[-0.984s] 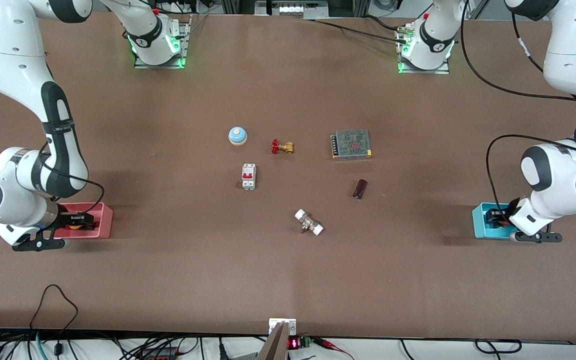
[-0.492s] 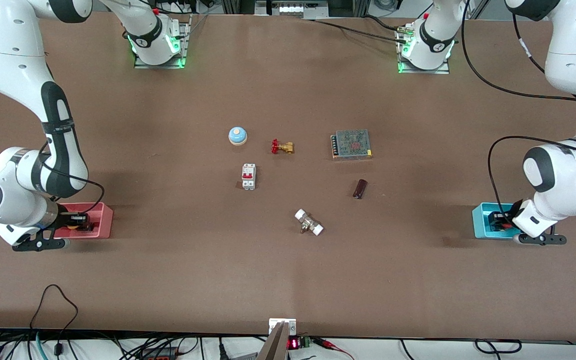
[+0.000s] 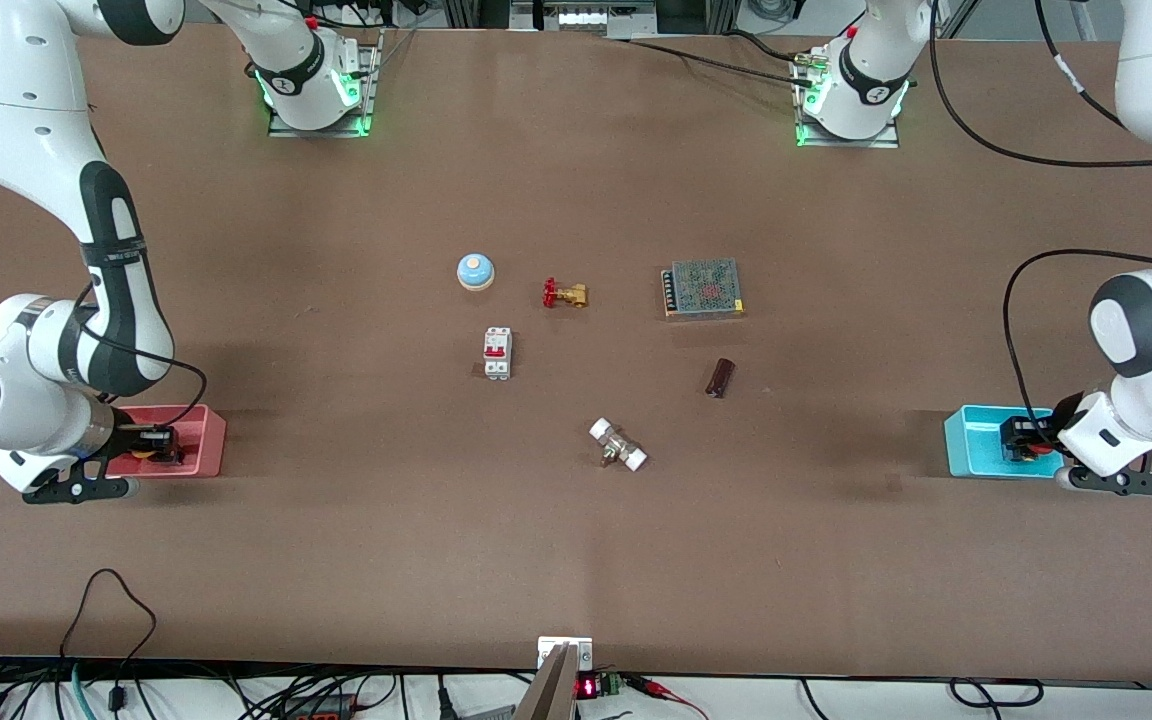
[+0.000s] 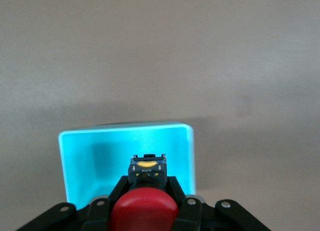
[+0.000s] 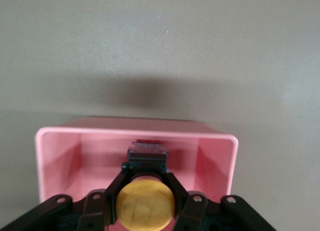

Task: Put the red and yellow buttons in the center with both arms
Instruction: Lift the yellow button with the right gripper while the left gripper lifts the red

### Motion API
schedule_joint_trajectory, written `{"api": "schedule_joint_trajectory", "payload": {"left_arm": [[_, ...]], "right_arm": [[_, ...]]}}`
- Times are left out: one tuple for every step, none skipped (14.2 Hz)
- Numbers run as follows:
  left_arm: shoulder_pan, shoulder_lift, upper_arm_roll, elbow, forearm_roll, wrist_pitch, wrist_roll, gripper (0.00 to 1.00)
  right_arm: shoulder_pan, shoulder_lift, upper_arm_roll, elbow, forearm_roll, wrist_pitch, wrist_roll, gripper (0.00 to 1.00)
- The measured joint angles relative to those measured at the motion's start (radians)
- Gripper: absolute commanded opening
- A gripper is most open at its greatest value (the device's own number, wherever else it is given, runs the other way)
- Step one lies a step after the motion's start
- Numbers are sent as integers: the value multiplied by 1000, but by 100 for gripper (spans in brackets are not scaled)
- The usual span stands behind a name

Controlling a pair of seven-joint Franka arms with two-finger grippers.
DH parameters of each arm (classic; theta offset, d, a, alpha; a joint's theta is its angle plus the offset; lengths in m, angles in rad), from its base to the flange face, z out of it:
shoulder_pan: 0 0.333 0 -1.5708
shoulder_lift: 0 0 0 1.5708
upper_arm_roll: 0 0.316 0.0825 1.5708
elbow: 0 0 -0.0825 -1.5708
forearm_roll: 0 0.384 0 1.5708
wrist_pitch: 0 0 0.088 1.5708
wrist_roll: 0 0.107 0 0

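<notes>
My left gripper [image 3: 1028,442] is shut on the red button [image 4: 144,210], a red cap on a black body, and holds it over the cyan bin [image 3: 976,442] at the left arm's end of the table; the bin also shows in the left wrist view [image 4: 80,161]. My right gripper [image 3: 158,444] is shut on the yellow button [image 5: 145,201] and holds it in the pink bin [image 3: 198,440] at the right arm's end; the bin also shows in the right wrist view [image 5: 60,156]. The brown table centre [image 3: 576,380] lies between the two bins.
Around the centre lie a blue bell [image 3: 475,270], a brass valve with a red handle [image 3: 564,294], a white and red breaker [image 3: 497,353], a mesh-topped power supply [image 3: 703,288], a small dark cylinder [image 3: 719,377] and a white-ended fitting [image 3: 618,445].
My left arm has risen, lifting the red button with it over the cyan bin. My right arm has barely moved.
</notes>
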Motion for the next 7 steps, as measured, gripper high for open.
{"api": "schedule_joint_trajectory", "payload": {"left_arm": [[-25, -18, -3, 15, 0, -55, -24, 17], [-58, -34, -5, 23, 0, -98, -59, 17], [-95, -48, -8, 23, 0, -129, -90, 17], [-133, -53, -11, 22, -1, -150, -126, 17], [-172, -53, -15, 17, -1, -161, -172, 17], [-211, -52, -18, 3, -1, -166, -227, 17], [-253, -51, -20, -18, -1, -167, -291, 17]], "right_arm": [[1, -16, 1, 21, 0, -59, -2, 29], [4, -38, 3, 50, 0, -127, -4, 29], [10, -63, 7, 85, 0, -204, -6, 29], [24, -85, 11, 118, 0, -268, -7, 29], [46, -103, 15, 149, 2, -317, -7, 29], [75, -114, 17, 170, 7, -345, -5, 29], [111, -119, 18, 178, 21, -354, 5, 29]]}}
